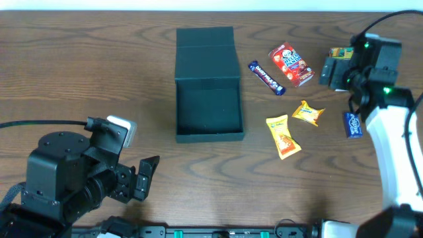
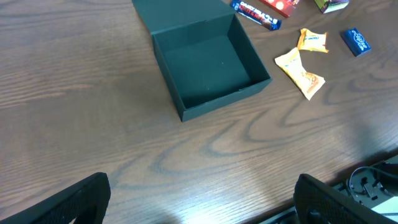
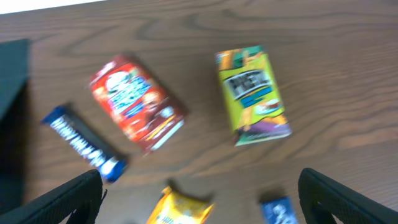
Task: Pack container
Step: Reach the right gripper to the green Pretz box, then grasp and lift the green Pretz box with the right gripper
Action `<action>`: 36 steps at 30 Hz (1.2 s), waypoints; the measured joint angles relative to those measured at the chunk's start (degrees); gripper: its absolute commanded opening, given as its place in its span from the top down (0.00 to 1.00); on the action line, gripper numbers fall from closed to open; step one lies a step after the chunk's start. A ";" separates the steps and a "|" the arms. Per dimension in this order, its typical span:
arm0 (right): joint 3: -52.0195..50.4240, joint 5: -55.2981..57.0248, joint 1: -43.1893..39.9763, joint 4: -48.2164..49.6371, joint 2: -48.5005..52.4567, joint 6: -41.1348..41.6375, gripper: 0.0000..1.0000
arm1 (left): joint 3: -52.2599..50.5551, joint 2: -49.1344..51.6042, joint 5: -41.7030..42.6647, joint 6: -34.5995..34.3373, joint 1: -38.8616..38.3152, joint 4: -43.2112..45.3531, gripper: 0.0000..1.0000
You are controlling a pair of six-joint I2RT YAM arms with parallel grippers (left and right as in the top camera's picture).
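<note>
Container [image 1: 208, 109], centre-far, lid [image 1: 205, 45] hinged open, empty. Right of it, loose snacks [image 1: 285, 135]. Right gripper [image 3: 200, 199], fingers spread wide, above green-yellow box [image 3: 252, 96]: centre over it, align across narrow sides, descend, close. Left gripper [image 2: 202, 199] wide, near left, holding nothing.

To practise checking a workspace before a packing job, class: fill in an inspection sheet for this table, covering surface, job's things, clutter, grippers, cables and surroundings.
Surface: brown wood-grain table; no spills seen.
Job's things: dark container with its lid flap folded back and its inside empty. To its right on the table lie a red box, dark blue bar, long yellow packet, small yellow packet, small blue packet and green-yellow box.
Clutter: nothing seen.
Grippers: left gripper and right gripper both have their jaws open and hold nothing.
Cables: black cable runs in from the left edge over the table.
Surroundings: pale strip beyond the far edge.
</note>
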 measured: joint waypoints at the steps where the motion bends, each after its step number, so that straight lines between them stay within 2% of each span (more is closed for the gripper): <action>1: 0.50 0.04 -0.63 0.72 1.29 -0.55 0.01 | 0.00 0.00 0.02 0.00 0.02 -0.04 0.05; 8: 3.56 -1.14 -4.44 8.20 12.44 -3.63 0.01 | 0.00 0.00 0.00 0.00 0.02 0.00 0.05; 18: 9.84 -2.60 -7.89 9.99 26.23 -5.22 0.01 | 0.00 0.00 0.02 0.00 0.00 -0.02 0.05; 36: 9.92 -7.13 -10.64 14.27 33.29 -5.62 0.01 | 0.00 0.00 0.00 0.00 0.00 0.00 0.05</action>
